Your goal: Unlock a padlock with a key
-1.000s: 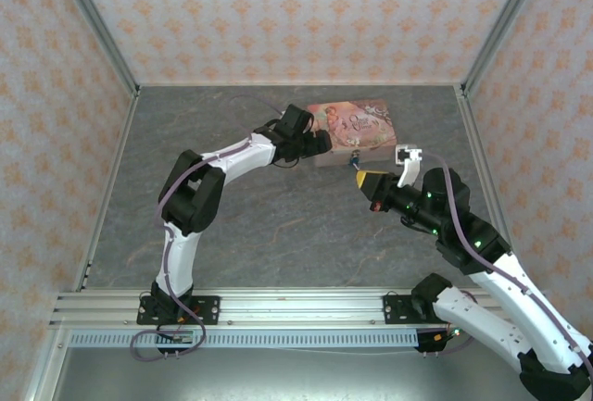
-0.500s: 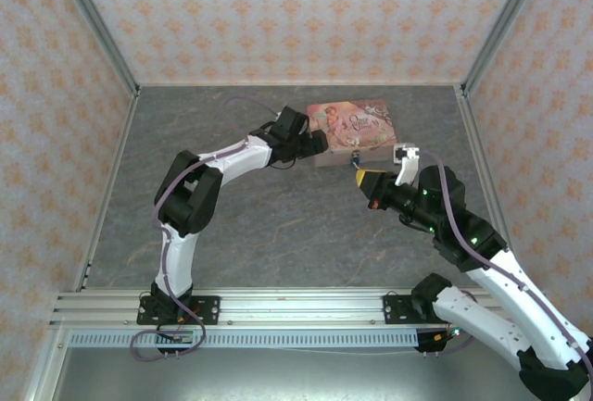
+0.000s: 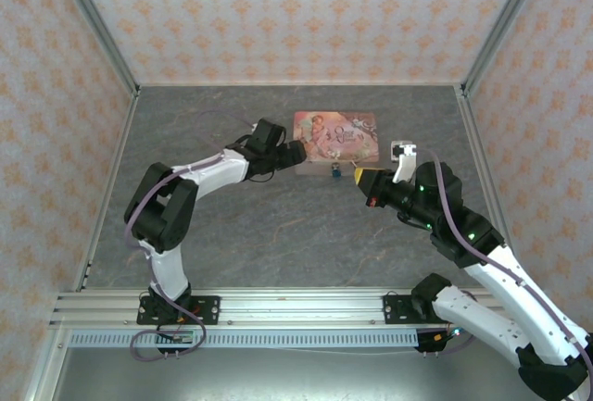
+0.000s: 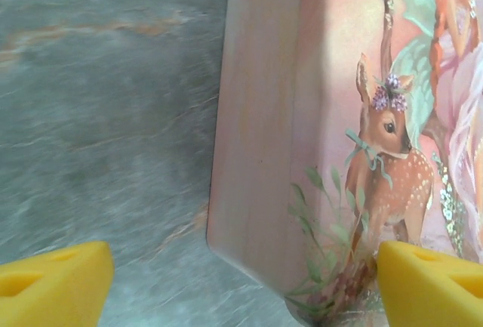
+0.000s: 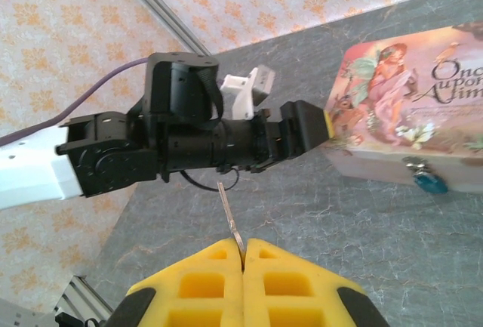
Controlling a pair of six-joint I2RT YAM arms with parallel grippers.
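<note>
Our right gripper (image 5: 243, 255) is clenched on the key (image 5: 229, 214): the yellow fingers meet flat, and the thin metal blade sticks out from between their tips. The padlock (image 5: 431, 182), small and teal, hangs against the near face of the pink box (image 5: 400, 93), just under the lid's edge. From above, it sits about midway along that face. The key's tip is apart from it, pointing off to its left toward our other arm.

Our left gripper (image 4: 241, 285) is released, with its jaws wide and straddling the box's left near corner. One finger (image 4: 53, 282) is over bare table and the other is over the painted lid. We cannot tell whether either touches the box.

From above, the box lies in the far middle of the table (image 3: 278, 234), with a strip of grey surface behind it up to the back wall (image 3: 296, 12). We see open surface on the near side of the box, between our two arms, down to the rail (image 3: 278, 307) at the near edge. There is more open surface out toward both side walls.
</note>
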